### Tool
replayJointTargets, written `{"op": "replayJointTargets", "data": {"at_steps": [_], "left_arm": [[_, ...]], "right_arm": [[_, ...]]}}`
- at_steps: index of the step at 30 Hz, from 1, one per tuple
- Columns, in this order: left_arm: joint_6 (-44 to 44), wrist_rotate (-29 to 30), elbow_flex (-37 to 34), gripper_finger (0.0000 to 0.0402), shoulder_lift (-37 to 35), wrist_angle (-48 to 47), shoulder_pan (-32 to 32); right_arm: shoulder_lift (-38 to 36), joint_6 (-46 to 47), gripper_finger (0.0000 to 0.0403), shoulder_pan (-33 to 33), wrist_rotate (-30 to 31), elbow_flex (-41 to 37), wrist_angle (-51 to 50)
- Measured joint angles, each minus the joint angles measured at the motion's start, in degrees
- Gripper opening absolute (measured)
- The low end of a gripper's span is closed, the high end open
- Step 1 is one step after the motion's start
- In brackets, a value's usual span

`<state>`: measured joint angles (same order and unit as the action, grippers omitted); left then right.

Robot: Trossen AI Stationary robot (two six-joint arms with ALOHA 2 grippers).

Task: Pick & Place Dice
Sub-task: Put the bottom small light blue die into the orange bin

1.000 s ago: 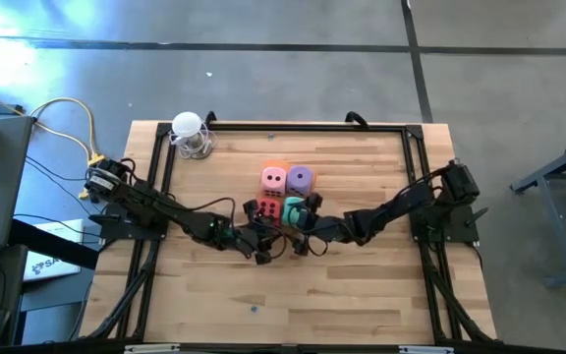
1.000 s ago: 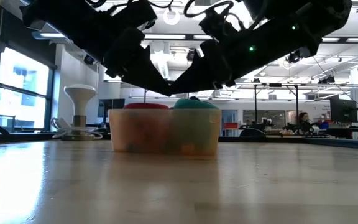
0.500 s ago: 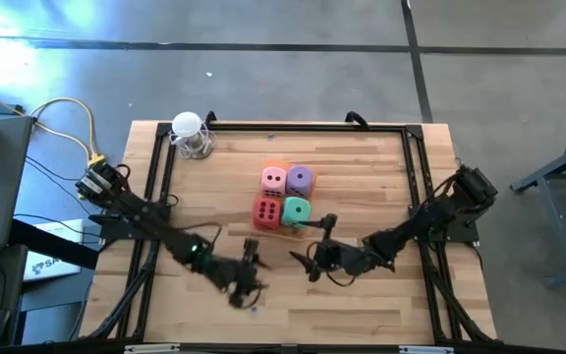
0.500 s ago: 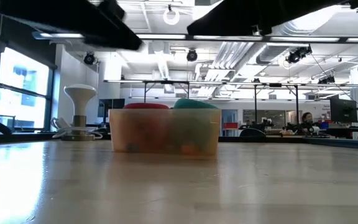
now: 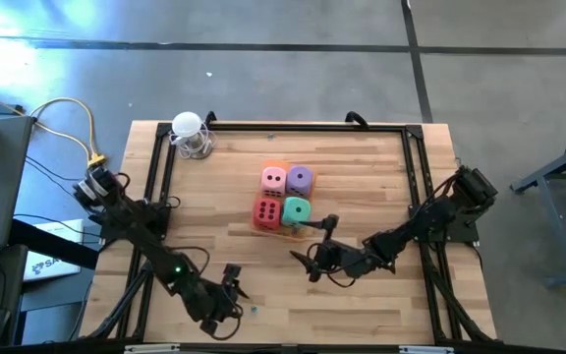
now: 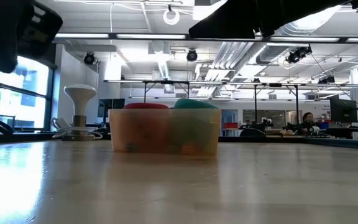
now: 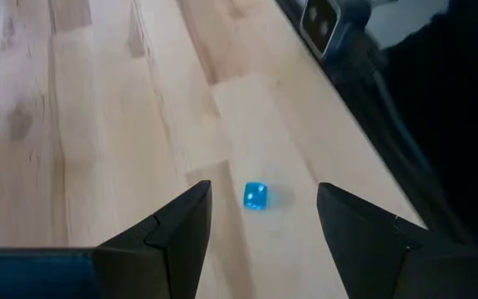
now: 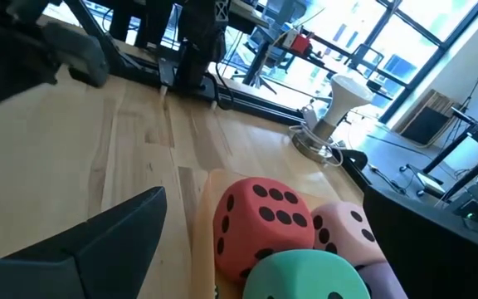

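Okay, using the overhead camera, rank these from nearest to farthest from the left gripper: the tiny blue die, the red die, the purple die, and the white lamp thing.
From the left gripper, overhead view:
1. Tiny blue die, just beside it near the table's front edge.
2. Red die, tray's near-left corner.
3. Purple die, tray's far-right corner.
4. White lamp-like object, table's far-left corner.

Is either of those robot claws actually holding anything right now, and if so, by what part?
No, nothing is held. The left gripper hangs open above a small blue die on the table. The right gripper is open too, near the tray of big dice.
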<state>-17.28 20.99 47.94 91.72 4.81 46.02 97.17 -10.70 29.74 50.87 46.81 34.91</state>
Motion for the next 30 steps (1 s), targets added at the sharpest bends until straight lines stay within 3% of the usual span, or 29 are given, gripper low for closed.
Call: {"op": "replayJointTargets", "data": {"at_steps": [6,13,20,30], "left_arm": [[0.05,-0.28,0.00,0.0212,3.76,-0.50,-0.58],[-0.14,-7.07,-0.07,0.0212,5.58,0.11,-4.00],[3.74,-7.27,-0.07,0.0211,5.69,0.22,-4.93],[4.53,-13.24,-0.07,0.0211,10.34,7.54,-5.31]], "right_arm": [[0.00,0.09,0.0400,0.00,-0.16,0.00,0.03],[0.00,0.11,0.0400,0.00,-0.42,0.00,0.03],[0.00,0.11,0.0400,0.00,-0.44,0.00,0.03],[0.00,0.51,0.0400,0.00,-2.23,0.00,0.05]]}}
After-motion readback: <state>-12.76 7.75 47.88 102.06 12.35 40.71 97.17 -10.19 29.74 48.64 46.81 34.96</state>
